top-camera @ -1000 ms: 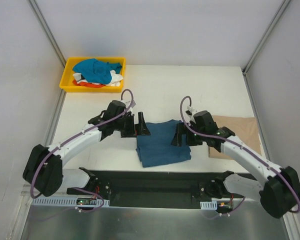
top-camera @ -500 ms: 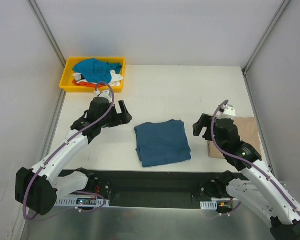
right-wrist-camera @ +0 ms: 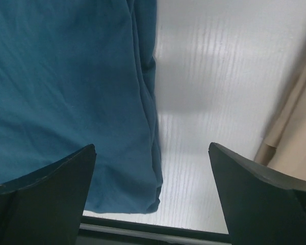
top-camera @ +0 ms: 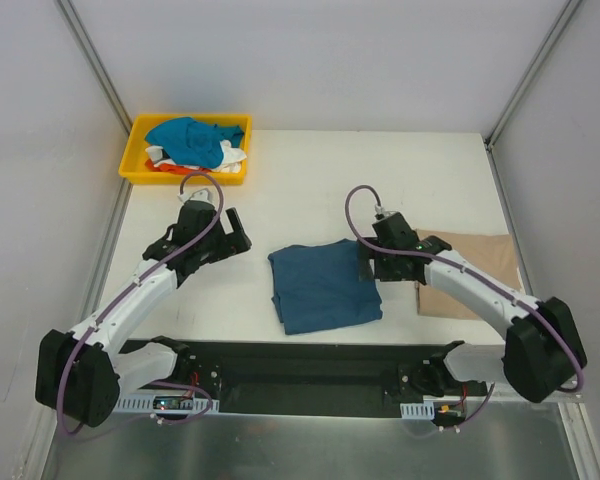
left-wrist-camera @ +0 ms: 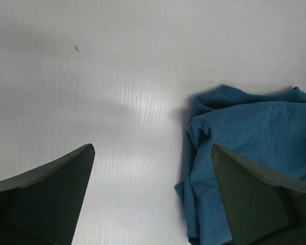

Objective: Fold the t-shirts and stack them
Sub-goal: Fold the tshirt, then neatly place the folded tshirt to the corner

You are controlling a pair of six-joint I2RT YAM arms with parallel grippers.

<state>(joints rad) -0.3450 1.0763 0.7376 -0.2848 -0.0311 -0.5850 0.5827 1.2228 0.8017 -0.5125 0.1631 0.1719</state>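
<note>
A folded dark teal-blue t-shirt (top-camera: 323,285) lies at the table's near middle; it also shows in the left wrist view (left-wrist-camera: 250,148) and the right wrist view (right-wrist-camera: 66,97). A folded tan-beige t-shirt (top-camera: 480,272) lies flat to its right, its edge in the right wrist view (right-wrist-camera: 296,132). My left gripper (top-camera: 236,232) is open and empty, left of the teal shirt. My right gripper (top-camera: 368,266) is open and empty, over the teal shirt's right edge. Bright blue (top-camera: 188,140), white (top-camera: 234,160) and orange-red (top-camera: 185,170) shirts lie crumpled in the tray.
A yellow plastic tray (top-camera: 132,170) stands at the far left corner. Grey walls with metal posts enclose the table on three sides. A black rail (top-camera: 310,365) runs along the near edge between the arm bases.
Both grippers left the teal shirt and pulled away. The left one is further left and back. The right one swung out to the right, then came back to the shirt's right edge.
</note>
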